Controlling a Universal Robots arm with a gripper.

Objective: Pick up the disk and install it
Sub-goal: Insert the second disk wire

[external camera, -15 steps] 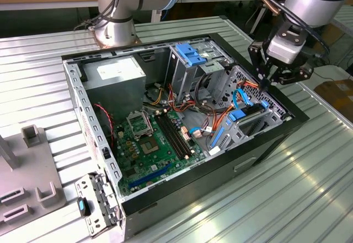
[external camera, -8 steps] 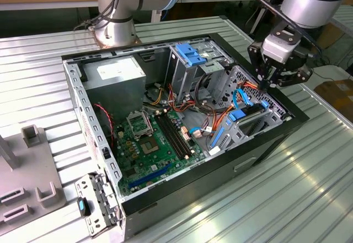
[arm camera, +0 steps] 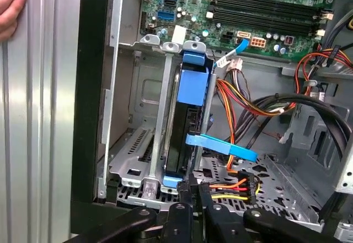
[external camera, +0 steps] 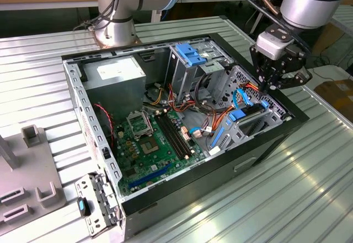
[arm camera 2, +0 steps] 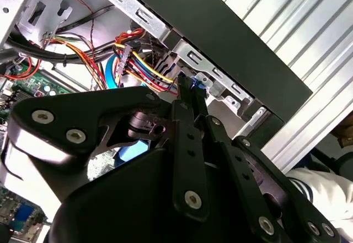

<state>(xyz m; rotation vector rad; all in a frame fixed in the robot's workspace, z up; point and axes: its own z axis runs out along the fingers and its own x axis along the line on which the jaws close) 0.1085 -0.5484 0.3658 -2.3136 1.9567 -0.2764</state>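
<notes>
We work from three views of an open computer case (external camera: 259, 144) lying on a ribbed metal table (external camera: 309, 188).

Hidden or unclear: in the exterior view the gripper (external camera: 272, 87) hangs over the drive bay at the case's corner on the exterior view's right, and its linkage covers most of what sits below. The disk's dark body and blue carrier show there, between grey cage walls. In the second wrist view the gripper (arm camera 2: 190, 91) body blocks most of the frame; the fingers (arm camera 2: 186, 97) look drawn together to a narrow tip beside a bundle of coloured wires (arm camera 2: 138, 55), but we cannot tell whether they pinch anything. In the first wrist view the gripper (arm camera: 190, 190) is cut off at the frame edge.

The disk (arm camera: 190, 116) in the first wrist view stands on edge inside the metal bay (arm camera: 138, 160), dark body flanked by blue carrier rails. Its long axis runs from the gripper's end of the bay toward the motherboard (arm camera: 259, 6). A blue cable juts sideways from it. The gripper tips sit just at the disk's near end; contact is not discernible.

A person's hand (arm camera: 11, 11) rests on the table edge.
</notes>
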